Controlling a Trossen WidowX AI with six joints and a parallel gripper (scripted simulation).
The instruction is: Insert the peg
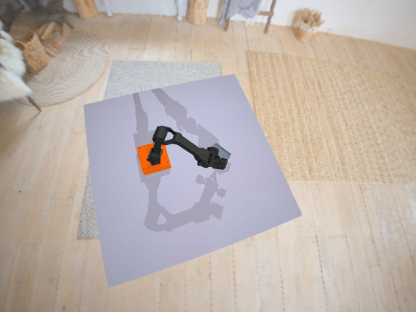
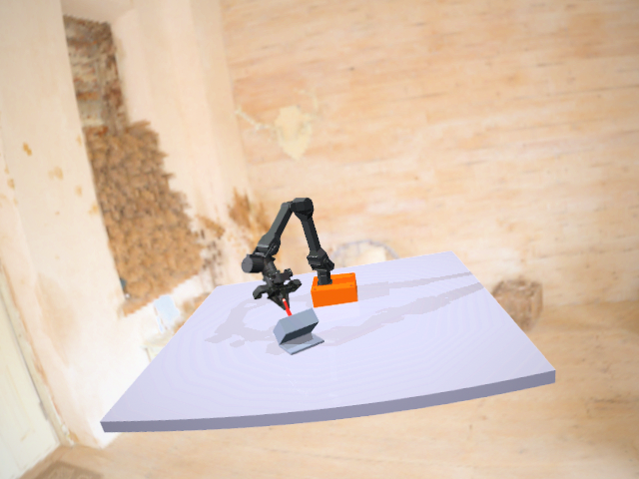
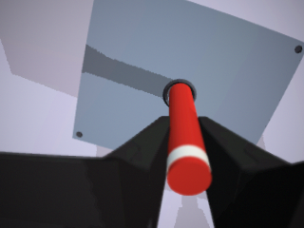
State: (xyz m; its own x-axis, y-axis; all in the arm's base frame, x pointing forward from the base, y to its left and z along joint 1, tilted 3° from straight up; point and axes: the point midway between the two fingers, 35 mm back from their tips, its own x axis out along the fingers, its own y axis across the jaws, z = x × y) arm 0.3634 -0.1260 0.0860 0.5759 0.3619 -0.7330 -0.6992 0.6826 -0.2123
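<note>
A round red peg (image 3: 182,114) (image 2: 287,307) with a white band near its top end is held tilted between the fingers. My gripper (image 3: 182,124) (image 2: 284,303) is shut on it. The grey-blue sloped panel (image 3: 228,62) (image 2: 296,325) (image 1: 222,151) stands just below the gripper. In the wrist view the peg's bottom end overlaps the dark-rimmed round hole (image 3: 166,97) in the panel's face. Whether the tip is inside the hole or just above it cannot be told. In the top view the arm hides the peg and the hole.
The arm's orange base block (image 1: 164,156) (image 2: 333,293) stands on the pale lilac table (image 1: 251,201) (image 2: 412,360). The panel's foot plate (image 2: 305,346) rests on the table. Shadows of the arm fall across the table and the panel's face.
</note>
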